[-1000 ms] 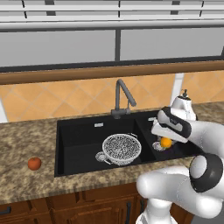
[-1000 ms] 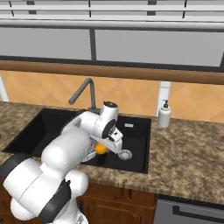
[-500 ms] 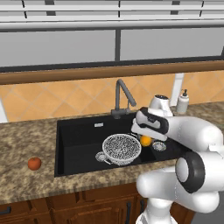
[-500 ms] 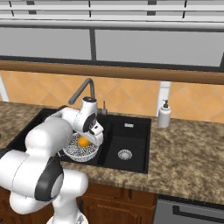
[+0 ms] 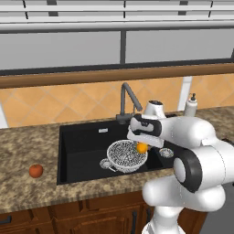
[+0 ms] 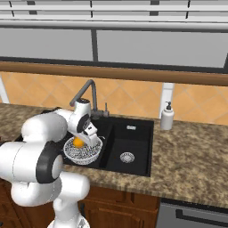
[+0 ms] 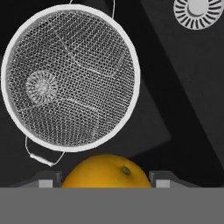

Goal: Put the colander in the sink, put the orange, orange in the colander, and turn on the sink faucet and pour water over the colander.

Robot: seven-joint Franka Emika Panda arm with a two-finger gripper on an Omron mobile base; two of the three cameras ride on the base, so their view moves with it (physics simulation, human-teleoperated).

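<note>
The speckled colander [image 5: 124, 156] [image 6: 84, 152] [image 7: 70, 78] sits in the large basin of the black sink [image 5: 82, 142] [image 6: 138, 136]. My gripper [image 5: 142, 145] [image 6: 79, 140] [image 7: 107, 180] is shut on the yellower orange [image 5: 142, 147] [image 6: 78, 142] [image 7: 108, 171] and holds it just above the colander's right rim. In the hand view the orange lies a little outside that rim. A reddish orange [image 5: 36, 171] rests on the counter left of the sink. Behind the basins stands the dark faucet [image 5: 127, 99] [image 6: 84, 94], with no water running.
A white soap bottle [image 5: 190, 105] [image 6: 167, 116] stands on the counter right of the sink. The smaller basin shows its silver drain [image 6: 127, 156] [image 7: 199, 11]. Speckled counter [image 5: 27, 146] [image 6: 191, 156] surrounds the sink, below a tiled wall and a window.
My arm has swung left with the orange, from over the smaller basin to over the colander's right rim. Colander and reddish orange stayed put.
</note>
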